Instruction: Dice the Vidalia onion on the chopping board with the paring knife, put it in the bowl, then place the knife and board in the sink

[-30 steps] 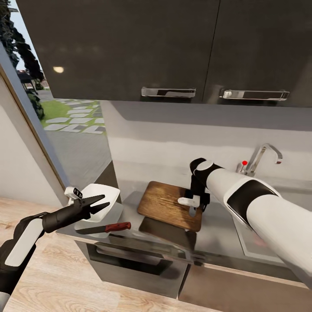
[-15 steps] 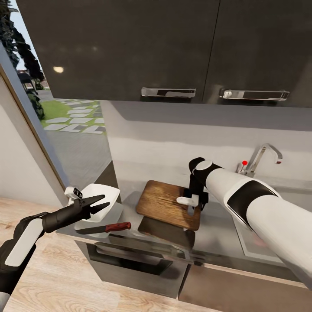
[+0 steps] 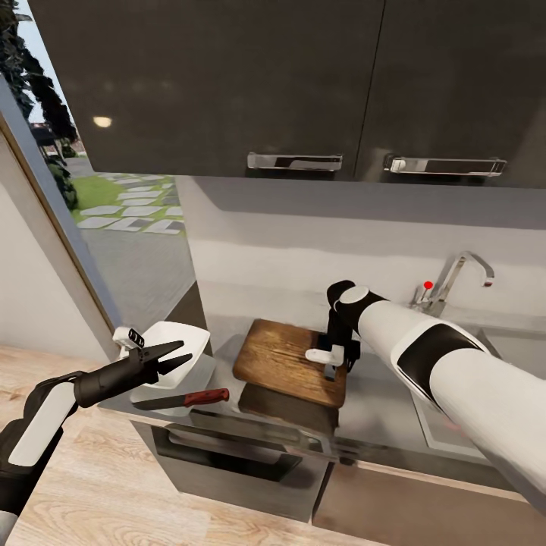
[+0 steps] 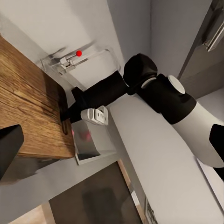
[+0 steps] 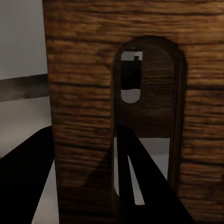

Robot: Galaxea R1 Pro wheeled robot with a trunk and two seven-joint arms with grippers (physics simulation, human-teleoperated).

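Observation:
My right gripper (image 3: 331,362) is shut on the brown chopping board (image 3: 282,361) at its slot end and holds it a little above the countertop (image 3: 373,418), where its shadow falls. In the right wrist view the board's handle slot (image 5: 145,116) is close up, with one dark finger (image 5: 28,179) by the board's edge. My left gripper (image 3: 173,357) hangs open over the white bowl (image 3: 180,338). The paring knife (image 3: 186,399) lies on the counter just in front of it. The sink (image 4: 92,148) holds a small pinkish-red onion (image 4: 84,135).
The chrome faucet (image 3: 457,274) with its red knob stands behind the sink at the right. Dark upper cabinets (image 3: 303,83) with bar handles hang above the counter. A window (image 3: 114,220) is on the left, and wooden floor (image 3: 91,485) lies below the counter's left end.
My right gripper has carried the chopping board a little to the left, away from the sink. The left arm, bowl and knife have not moved.

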